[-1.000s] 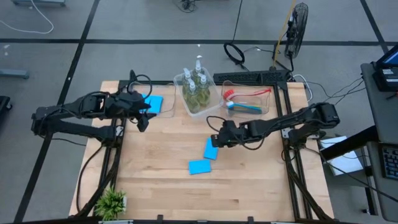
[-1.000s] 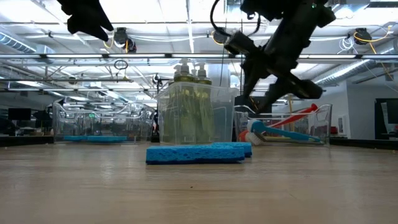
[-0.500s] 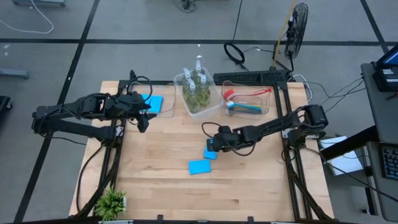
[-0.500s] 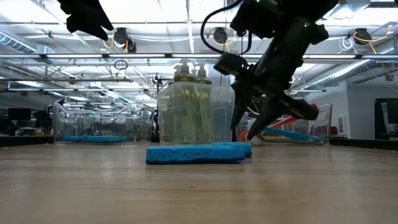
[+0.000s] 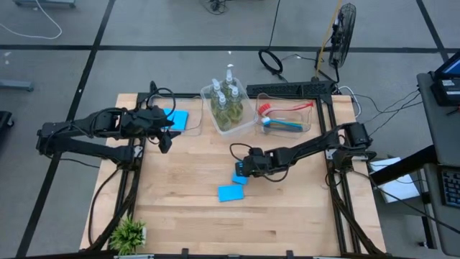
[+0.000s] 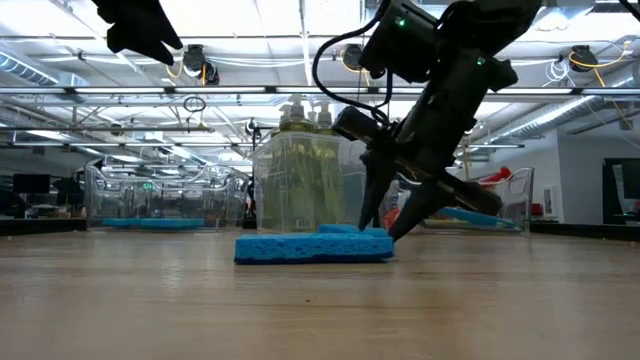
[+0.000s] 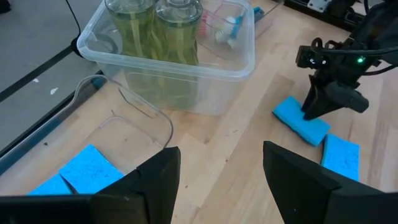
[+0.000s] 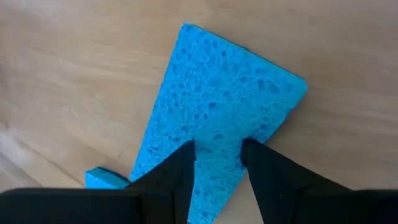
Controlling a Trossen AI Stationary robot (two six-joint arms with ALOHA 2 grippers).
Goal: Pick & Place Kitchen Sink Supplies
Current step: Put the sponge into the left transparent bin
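Observation:
A light-blue sponge point(image 8: 217, 93) lies flat on the wooden table near its middle; it also shows in the high view point(image 5: 242, 177). My right gripper point(image 8: 217, 155) is over it, pointing down, its fingers a little apart, their tips at the sponge's top face point(image 6: 350, 232). A second sponge point(image 5: 231, 193) lies flat nearer the table's front edge. My left gripper point(image 5: 167, 131) hangs open and empty high over the far left, beside a clear tub holding two more sponges point(image 5: 177, 119). The pump bottles point(image 5: 224, 101) stand in a clear tub. The brushes point(image 5: 284, 119) lie in another. My right gripper's fingertips point(image 8: 183, 158) are down at the top face of the sponge point(image 8: 214, 134), near one short end, coming from above. I cannot tell whether they touch it. The sponge lies flat on the table.
The tub of bottles point(image 5: 246, 124) and the tub of brushes point(image 5: 305, 126) stand along the far edge. A small potted plant point(image 5: 129, 234) stands at the near left corner. Bare wood lies left of the two sponges.
My right gripper has gone toward the table's left edge and down, from above and beside the sponge onto its top. That sponge has shifted slightly left; the one nearer the front edge lies where it was.

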